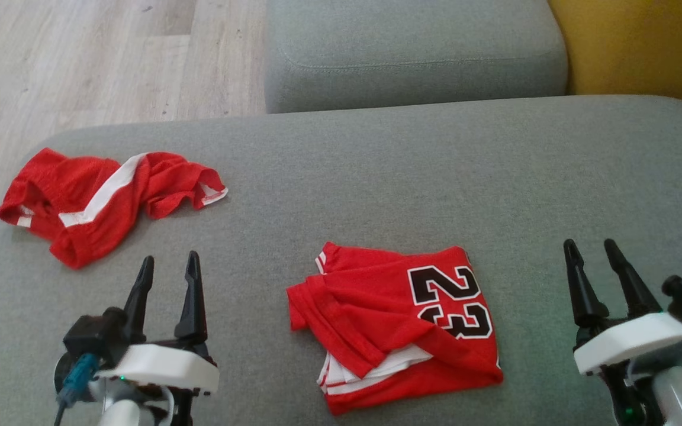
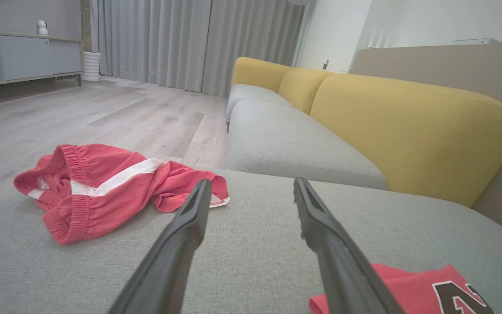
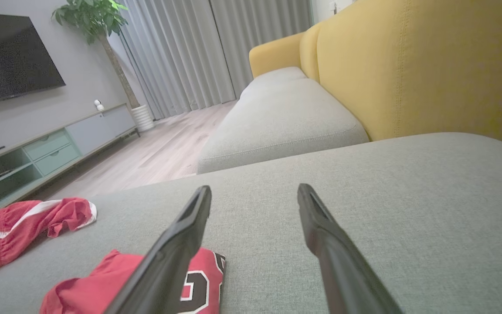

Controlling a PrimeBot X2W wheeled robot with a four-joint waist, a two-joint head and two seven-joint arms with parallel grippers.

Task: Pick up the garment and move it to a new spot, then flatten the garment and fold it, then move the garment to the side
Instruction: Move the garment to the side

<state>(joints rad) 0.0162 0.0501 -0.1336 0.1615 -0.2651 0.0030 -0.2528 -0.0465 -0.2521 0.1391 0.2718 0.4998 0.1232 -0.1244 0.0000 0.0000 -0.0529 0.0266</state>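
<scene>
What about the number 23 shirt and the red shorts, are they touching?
Apart. The head view shows a wide strip of bare grey cushion between the folded jersey and the crumpled shorts.

The left gripper (image 1: 170, 259) has two long matte-black fingers (image 1: 190, 296) that taper to narrow tips, set on a smooth, rounded white housing (image 1: 163, 367) with a tiny green light. A black block (image 1: 95, 337) beside it bears a teal plug (image 1: 80, 373) and a dark cable. The right gripper (image 1: 589, 244) matches it: tapered black fingers, white housing, black block, and a silvery forearm (image 1: 681, 396).
</scene>
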